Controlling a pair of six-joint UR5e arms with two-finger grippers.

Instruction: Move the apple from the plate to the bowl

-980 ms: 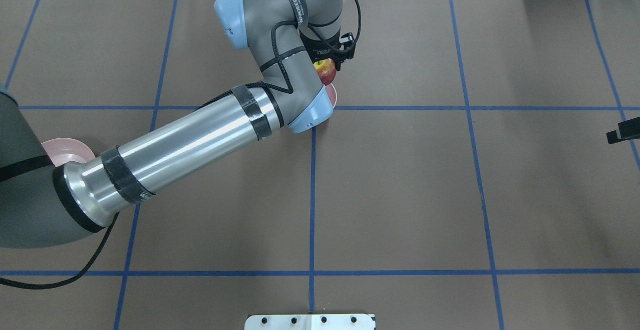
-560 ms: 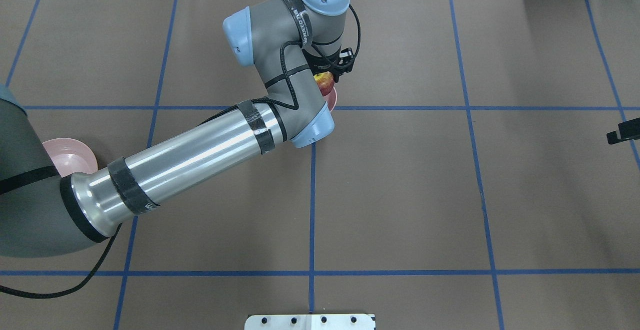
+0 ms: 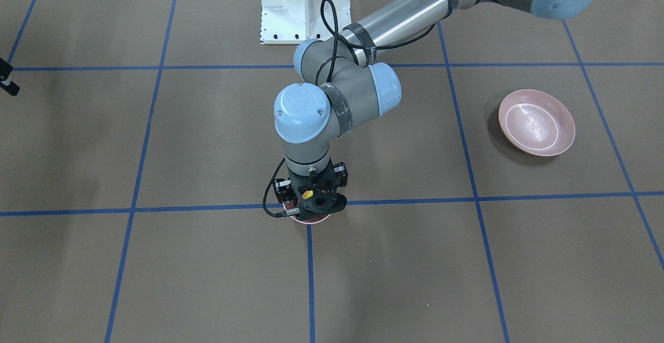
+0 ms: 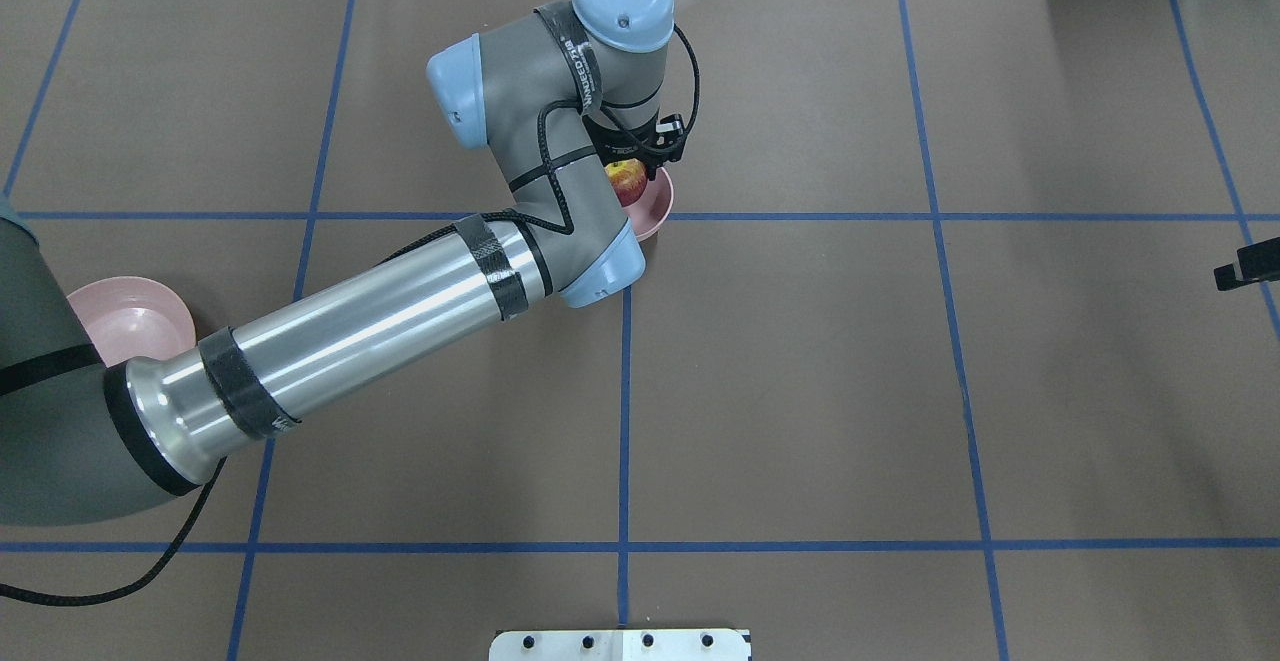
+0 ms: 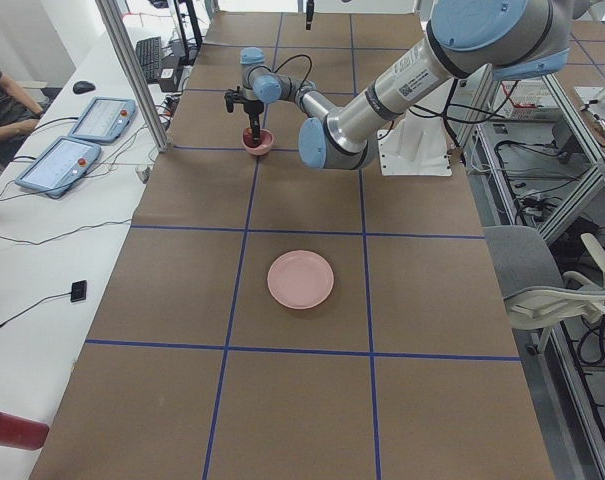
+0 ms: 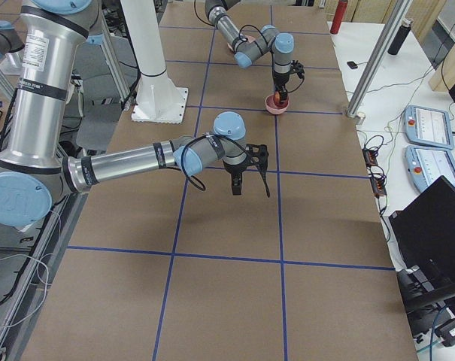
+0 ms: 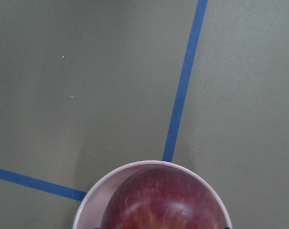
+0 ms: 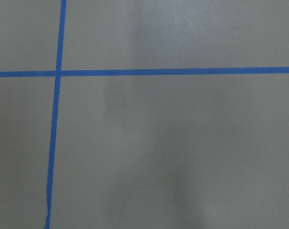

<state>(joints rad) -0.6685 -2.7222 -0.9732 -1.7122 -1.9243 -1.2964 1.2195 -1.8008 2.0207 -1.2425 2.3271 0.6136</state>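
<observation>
The left gripper [image 3: 310,209] points straight down over the bowl [image 4: 661,203], and its own body hides the fingers from the front-facing view, where only a pink sliver of the bowl shows at lower centre. From overhead the arm's wrist covers the bowl's left half. The apple [image 4: 627,181] sits directly under the gripper, low inside the bowl's rim. The left wrist view cuts it off at the bottom edge, with only dark specks of fingertip beside it, so the fingers appear clamped on the apple, though the contact itself is barely visible. The plate [image 3: 537,122] lies bare at the right of the front-facing view, well apart from the bowl. The right gripper [image 6: 253,194] is cut off at the overhead frame's right edge. Seen from the right side, its fingers look spread with nothing between them. The table [image 4: 800,371] is covered in brown paper gridded with blue tape [image 4: 625,421]. Beside it stand control tablets [image 5: 102,118], a grey chair [image 5: 542,265] and a red bottle [image 5: 10,428].
</observation>
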